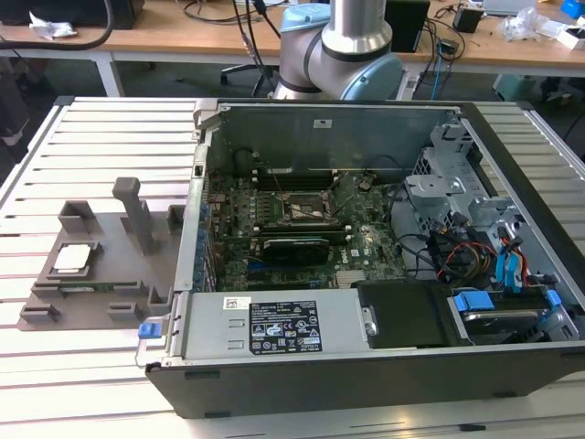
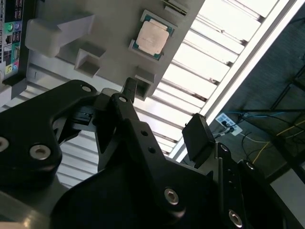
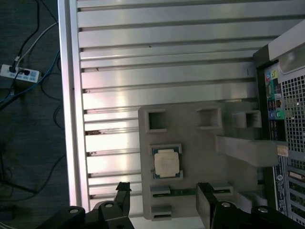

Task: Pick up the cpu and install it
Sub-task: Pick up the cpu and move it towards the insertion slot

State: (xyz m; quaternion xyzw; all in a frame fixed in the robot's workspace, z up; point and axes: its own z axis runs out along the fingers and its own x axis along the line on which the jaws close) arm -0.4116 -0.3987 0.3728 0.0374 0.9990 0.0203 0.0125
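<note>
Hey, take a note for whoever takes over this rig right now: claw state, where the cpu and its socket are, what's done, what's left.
Claw: open, holding nothing, not touching the chip.
Cpu: the small flat square silver-topped cpu lies in its recess on the grey plastic fixture tray, which sits on the exterior view's left of the open black computer case.
Socket: the square black-and-metal socket frame sits inside the case, and the cpu is not in it.
Done: nothing visible.
Left: pick-up and install.
</note>
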